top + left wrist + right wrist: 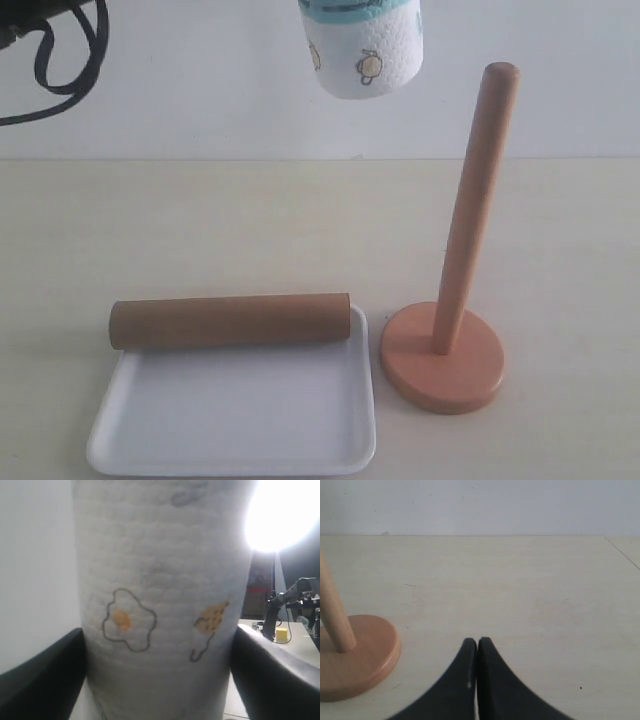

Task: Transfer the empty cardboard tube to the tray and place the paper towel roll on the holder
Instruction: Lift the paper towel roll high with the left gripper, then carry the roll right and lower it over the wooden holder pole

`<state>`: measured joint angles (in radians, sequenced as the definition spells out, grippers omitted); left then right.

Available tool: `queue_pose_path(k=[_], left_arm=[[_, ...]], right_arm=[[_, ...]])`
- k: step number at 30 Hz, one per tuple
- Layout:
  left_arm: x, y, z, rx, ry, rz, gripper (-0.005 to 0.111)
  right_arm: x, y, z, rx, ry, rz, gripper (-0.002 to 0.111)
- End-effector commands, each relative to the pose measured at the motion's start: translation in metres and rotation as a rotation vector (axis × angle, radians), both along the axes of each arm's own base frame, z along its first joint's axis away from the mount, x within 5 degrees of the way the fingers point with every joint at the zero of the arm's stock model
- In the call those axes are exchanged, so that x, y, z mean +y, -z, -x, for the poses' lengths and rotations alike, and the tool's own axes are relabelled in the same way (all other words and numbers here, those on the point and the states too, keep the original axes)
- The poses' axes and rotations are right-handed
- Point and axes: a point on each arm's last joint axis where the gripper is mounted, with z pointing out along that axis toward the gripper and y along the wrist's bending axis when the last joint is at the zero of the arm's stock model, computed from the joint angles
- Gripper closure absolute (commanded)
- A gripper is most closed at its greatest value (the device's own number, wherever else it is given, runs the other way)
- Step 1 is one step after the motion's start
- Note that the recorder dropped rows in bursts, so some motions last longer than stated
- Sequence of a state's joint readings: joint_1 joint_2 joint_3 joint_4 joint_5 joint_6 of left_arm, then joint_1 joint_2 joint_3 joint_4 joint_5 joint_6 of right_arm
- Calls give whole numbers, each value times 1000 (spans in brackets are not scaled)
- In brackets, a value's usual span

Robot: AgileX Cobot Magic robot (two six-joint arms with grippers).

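The paper towel roll hangs high in the air at the top middle of the exterior view, left of the holder's rod top. My left gripper is shut on the roll, its black fingers pressed to both sides. The empty cardboard tube lies across the far edge of the white tray. The wooden holder stands upright on its round base, right of the tray. My right gripper is shut and empty, above the table, out of the exterior view.
Black cables hang at the top left corner. A pale wall rises behind the beige table. In the left wrist view a bright lamp and distant equipment show past the roll.
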<state>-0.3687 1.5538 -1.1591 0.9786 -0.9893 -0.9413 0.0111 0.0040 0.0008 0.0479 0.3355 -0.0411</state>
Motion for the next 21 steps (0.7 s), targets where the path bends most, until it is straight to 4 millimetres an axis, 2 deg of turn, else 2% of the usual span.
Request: queue_pose_path(k=[1, 4, 11, 18, 21], left_arm=[[5, -21, 16, -11, 40, 71, 103], [4, -32, 25, -13, 66, 101, 103], [-29, -55, 39, -59, 57, 60, 103], [-47, -54, 45, -53, 46, 43, 103], [-56, -49, 41, -33, 41, 35, 103]], right_arm=[[0, -1, 0, -14, 2, 5, 108], [0, -1, 0, -14, 2, 5, 108], [0, -1, 0, -14, 2, 5, 108], [0, -1, 0, -12, 2, 9, 108], [0, -1, 0, -12, 2, 9, 108]])
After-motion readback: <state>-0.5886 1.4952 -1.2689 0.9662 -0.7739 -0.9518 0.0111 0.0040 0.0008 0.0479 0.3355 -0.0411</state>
